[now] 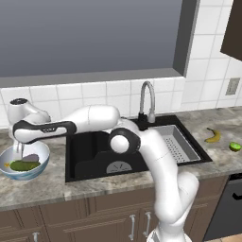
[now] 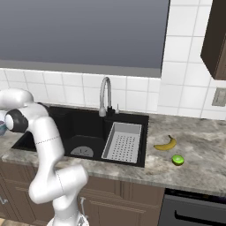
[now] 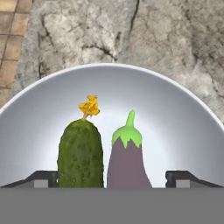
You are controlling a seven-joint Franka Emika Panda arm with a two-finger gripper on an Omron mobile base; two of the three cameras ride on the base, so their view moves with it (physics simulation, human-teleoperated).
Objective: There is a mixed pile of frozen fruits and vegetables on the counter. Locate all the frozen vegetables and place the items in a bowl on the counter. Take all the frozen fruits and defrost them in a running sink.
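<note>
The pale blue-white bowl [image 1: 43, 152] stands on the counter [image 1: 56, 186] left of the sink [image 1: 90, 156]. In it lie the dark green cucumber [image 1: 23, 166] and the grey-purple eggplant [image 1: 31, 158]. My gripper [image 1: 19, 147] hangs just above them, open, holding nothing. In the hand view the cucumber [image 3: 81, 153] and eggplant [image 3: 127, 159] lie side by side in the bowl [image 3: 183, 118], between the spread fingertips of the gripper [image 3: 112, 178]. The yellow banana [image 1: 213, 136] and the lime [image 1: 235, 146] lie on the counter right of the sink, also seen as banana [image 2: 166, 144] and lime [image 2: 178, 160].
A curved chrome faucet [image 1: 147, 99] stands behind the black sink, and a grey perforated tray [image 1: 177, 144] fills its right side. My arm stretches across the sink's left half. A tiled wall runs behind the counter. A dark appliance [image 2: 194, 212] sits under the counter at the right.
</note>
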